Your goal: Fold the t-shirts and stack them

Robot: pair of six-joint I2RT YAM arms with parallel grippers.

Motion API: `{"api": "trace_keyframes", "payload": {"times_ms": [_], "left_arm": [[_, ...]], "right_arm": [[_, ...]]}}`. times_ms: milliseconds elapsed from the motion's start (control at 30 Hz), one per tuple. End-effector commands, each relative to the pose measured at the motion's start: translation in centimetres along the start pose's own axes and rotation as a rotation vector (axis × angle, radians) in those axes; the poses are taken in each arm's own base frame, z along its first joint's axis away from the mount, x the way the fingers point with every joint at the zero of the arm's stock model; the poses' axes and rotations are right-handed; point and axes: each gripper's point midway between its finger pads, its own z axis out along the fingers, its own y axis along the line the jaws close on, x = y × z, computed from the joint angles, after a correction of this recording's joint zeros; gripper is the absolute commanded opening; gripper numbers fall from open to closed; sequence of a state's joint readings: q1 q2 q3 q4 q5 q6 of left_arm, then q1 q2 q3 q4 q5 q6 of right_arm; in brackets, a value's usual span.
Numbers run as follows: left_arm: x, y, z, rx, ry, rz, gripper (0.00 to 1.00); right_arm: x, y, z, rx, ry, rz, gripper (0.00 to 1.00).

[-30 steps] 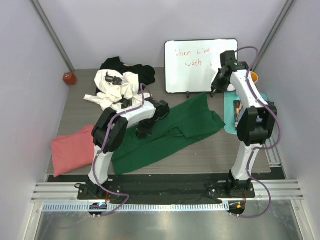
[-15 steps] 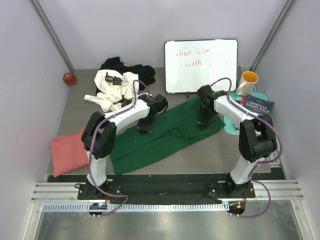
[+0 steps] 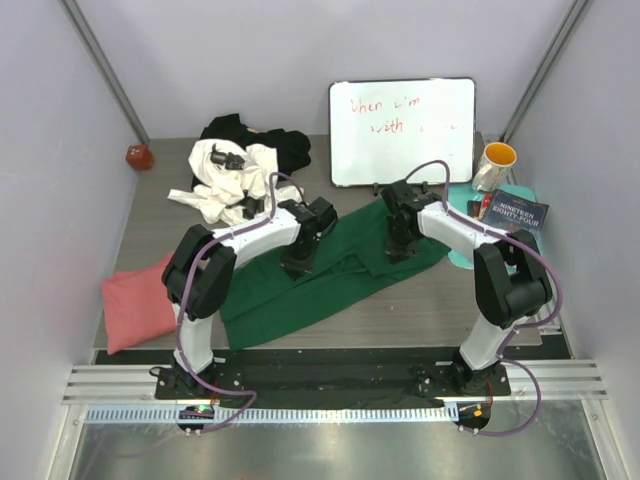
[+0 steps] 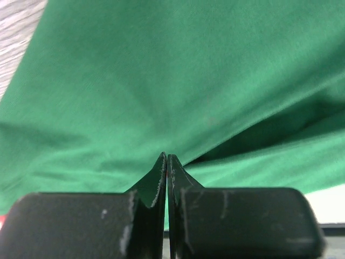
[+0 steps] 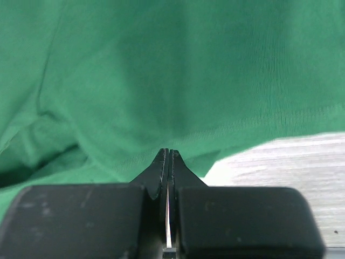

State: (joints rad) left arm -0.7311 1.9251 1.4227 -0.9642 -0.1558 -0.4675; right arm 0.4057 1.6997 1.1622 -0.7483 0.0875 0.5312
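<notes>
The dark green t-shirt [image 3: 330,285] lies spread, wrinkled, across the middle of the table. My left gripper [image 3: 298,264] is down on its upper left part. In the left wrist view its jaws [image 4: 166,157] are shut, and creases in the green cloth [image 4: 178,81] run into the tips. My right gripper [image 3: 398,247] is down on the shirt's upper right part, shut at the hem [image 5: 168,151], with bare table just beside it. A white t-shirt [image 3: 222,182] and a black t-shirt [image 3: 285,145] lie crumpled at the back left. The salmon pink t-shirt [image 3: 140,300] lies at the left edge.
A whiteboard [image 3: 402,130] leans against the back wall. At the right are an orange mug [image 3: 495,160], a dark book [image 3: 517,212] and the teal mat [image 3: 462,235]. A small red ball [image 3: 138,156] sits at the back left.
The right arm swung down from the whiteboard onto the green shirt and its gripper shut there. The left gripper shut on the shirt too and shifted slightly right.
</notes>
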Motion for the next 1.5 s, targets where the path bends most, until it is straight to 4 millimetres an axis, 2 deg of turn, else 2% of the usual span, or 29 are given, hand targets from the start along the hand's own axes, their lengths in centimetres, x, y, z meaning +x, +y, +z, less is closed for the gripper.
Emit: {"api": "trace_keyframes", "payload": {"times_ms": [0,167,267,533,800,1000,1033,1067,1200,1467], "left_arm": [[0.8,-0.8,2.0,0.022,0.052,0.018,0.00],[2.4,-0.9,3.1,0.017,0.114,0.014,0.00],[3.6,-1.5,3.3,0.038,0.139,0.022,0.00],[6.1,-2.4,3.0,0.027,0.181,0.077,0.00],[7.9,-3.4,2.3,0.019,0.196,0.128,0.00],[7.9,-3.8,1.8,0.025,0.190,0.130,0.00],[7.8,-3.8,1.8,0.025,0.188,0.132,0.00],[7.7,-3.8,1.8,0.020,0.185,0.132,0.00],[7.2,-3.8,1.8,0.007,0.176,0.130,0.00],[6.8,-3.8,1.6,-0.004,0.169,0.130,0.00]], "right_arm": [[-0.8,-0.2,1.9,0.059,0.015,-0.014,0.01],[0.4,-0.4,4.8,0.094,0.107,-0.046,0.01],[-0.1,0.1,5.7,0.087,0.119,-0.067,0.01],[-2.4,2.0,6.4,0.056,0.109,-0.090,0.01],[-3.6,3.5,7.2,0.029,0.125,-0.151,0.01],[-4.9,6.2,8.1,-0.013,0.120,-0.193,0.01],[-5.7,6.8,7.9,-0.022,0.104,-0.198,0.01],[-5.7,6.7,8.6,-0.006,0.110,-0.203,0.01],[-7.6,7.7,9.2,-0.002,0.073,-0.204,0.01],[-8.5,8.9,10.7,-0.020,0.075,-0.183,0.01]]}}
